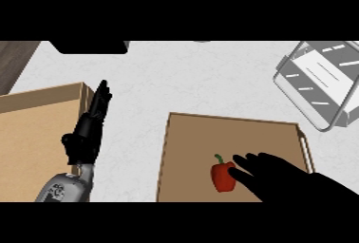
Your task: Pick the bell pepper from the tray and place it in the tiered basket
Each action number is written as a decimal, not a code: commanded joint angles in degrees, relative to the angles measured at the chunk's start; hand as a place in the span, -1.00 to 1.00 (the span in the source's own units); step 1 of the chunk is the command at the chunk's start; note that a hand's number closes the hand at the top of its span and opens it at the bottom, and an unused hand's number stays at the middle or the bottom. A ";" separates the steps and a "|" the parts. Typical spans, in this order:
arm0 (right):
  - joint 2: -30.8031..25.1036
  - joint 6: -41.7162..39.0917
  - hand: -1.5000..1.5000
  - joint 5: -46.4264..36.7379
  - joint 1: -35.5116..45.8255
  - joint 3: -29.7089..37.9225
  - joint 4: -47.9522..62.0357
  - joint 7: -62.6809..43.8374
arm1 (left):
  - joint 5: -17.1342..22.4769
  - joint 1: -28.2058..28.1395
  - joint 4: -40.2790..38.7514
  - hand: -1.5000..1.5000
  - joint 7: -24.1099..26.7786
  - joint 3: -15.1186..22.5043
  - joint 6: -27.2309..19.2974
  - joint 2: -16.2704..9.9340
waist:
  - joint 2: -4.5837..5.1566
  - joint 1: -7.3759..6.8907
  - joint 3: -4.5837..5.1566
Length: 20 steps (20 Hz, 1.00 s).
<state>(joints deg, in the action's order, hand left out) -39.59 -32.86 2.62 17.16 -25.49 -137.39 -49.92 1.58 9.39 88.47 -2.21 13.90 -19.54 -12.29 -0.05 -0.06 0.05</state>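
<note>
A red bell pepper point(223, 177) with a green stem lies on the brown tray point(210, 137), near its lower middle. My right hand point(270, 173) is over the tray directly to the pepper's right, fingers extended toward it and touching or nearly touching its side, not curled round it. The grey wire tiered basket point(319, 83) stands at the upper right of the counter, tilted in the view. My left hand point(95, 121) is at the left, fingers straight and pointing up, holding nothing.
A large brown box or board point(35, 142) fills the left side beside my left arm. A dark object point(91, 46) sits at the counter's top edge. The white speckled counter point(196, 80) lies between tray and basket.
</note>
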 commanded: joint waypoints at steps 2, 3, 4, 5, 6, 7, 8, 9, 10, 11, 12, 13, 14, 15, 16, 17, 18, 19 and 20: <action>0.49 -4.30 -1.00 -2.20 0.20 -1.12 1.89 -3.80 | -2.08 0.24 2.31 0.00 -2.86 0.52 -0.73 1.32 | -0.01 -0.09 -0.04; 2.77 -3.68 -1.00 -3.39 2.70 -3.57 2.33 -6.49 | -1.42 -0.27 0.47 0.00 -0.17 0.13 0.29 1.91 | 0.01 -0.17 0.00; 0.23 -4.90 -1.00 -5.90 -0.68 -0.06 3.31 -0.21 | -2.00 0.42 0.23 0.00 0.62 -0.75 -0.13 1.70 | 0.04 0.06 -0.06; 1.69 -4.49 -1.00 -7.80 -0.53 -1.80 3.14 -1.45 | -0.32 1.39 -1.51 0.00 1.20 -3.17 2.59 -0.24 | 0.05 0.08 -0.04; 0.37 -5.75 -1.00 -8.14 -2.87 -0.04 1.35 0.22 | -2.84 0.85 -0.68 0.00 -0.36 -0.86 -0.22 2.42 | 0.01 0.22 -0.06; 0.51 -6.08 -1.00 -7.84 -1.93 0.58 0.62 -1.10 | -1.68 -1.37 -1.82 0.00 2.43 -1.26 1.64 1.99 | 0.01 0.15 -0.04; 2.80 -6.67 -1.00 -8.97 1.20 -1.90 4.85 -1.72 | -1.80 -1.40 0.45 0.00 0.94 -1.50 1.04 2.11 | 0.03 -0.22 -0.03; 1.85 -7.66 -1.00 -8.72 1.32 -0.98 4.42 -1.53 | -2.04 -1.67 -0.89 0.00 1.57 -1.18 1.94 1.92 | 0.04 -0.12 -0.02; 2.78 -6.82 -1.00 -12.84 -2.26 -3.46 1.55 -0.84 | -1.87 -0.58 0.35 0.00 -1.00 -1.85 1.63 2.30 | -0.02 0.09 -0.05; 1.63 -8.06 -1.00 -11.33 -1.74 -1.09 1.93 -0.53 | -2.49 1.54 1.52 0.00 -3.29 -2.20 1.68 1.71 | -0.02 0.12 -0.05; 3.36 -6.98 -1.00 -16.16 -0.28 -5.59 5.02 0.19 | -3.20 2.65 -7.45 0.00 4.70 -1.83 0.34 5.25 | 0.15 0.27 -0.02; 1.95 -9.37 -1.00 -13.95 -2.39 -0.68 4.31 3.28 | -2.97 -0.82 2.35 0.00 -1.79 -2.20 1.21 2.47 | -0.01 -0.05 -0.06; 1.39 -8.52 -1.00 -17.85 -6.20 -3.19 1.59 4.32 | -5.57 -2.71 3.19 0.00 -1.22 0.20 -0.30 3.37 | -0.06 0.10 -0.08; 4.55 -10.84 -1.00 -16.24 -1.84 -2.81 5.17 3.71 | -4.74 -1.41 0.63 0.00 0.04 -1.06 1.20 3.76 | 0.03 -0.07 -0.05; 4.72 -10.33 -1.00 -19.14 -3.08 -6.19 2.59 3.24 | -3.33 0.48 1.47 0.00 -3.12 -2.09 2.49 2.98 | -0.01 0.03 -0.05; 4.34 -12.13 -1.00 -16.65 0.06 -3.85 2.64 2.91 | -6.61 0.56 -1.11 0.00 -0.75 0.48 -0.55 5.98 | 0.03 0.04 -0.03; 4.70 -12.40 -1.00 -18.31 0.79 -4.33 3.83 4.71 | -2.02 1.86 -1.36 0.00 -1.41 -4.22 3.99 2.51 | 0.06 -0.06 -0.03; 6.78 -10.77 -1.00 -22.91 0.00 -8.29 3.92 4.13 | -2.94 -2.85 3.59 0.00 -0.94 -3.45 3.59 1.32 | -0.03 -0.34 -0.05; 4.87 -10.62 -1.00 -25.67 -4.37 -7.82 0.76 7.51 | -4.57 -2.10 2.49 0.00 -0.12 -2.20 2.03 3.64 | -0.03 0.08 -0.07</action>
<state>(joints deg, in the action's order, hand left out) -35.30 -41.89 -16.63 15.32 -30.80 -134.39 -44.67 -2.15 8.62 89.52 -2.97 11.78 -17.54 -9.22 -0.05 -0.10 0.00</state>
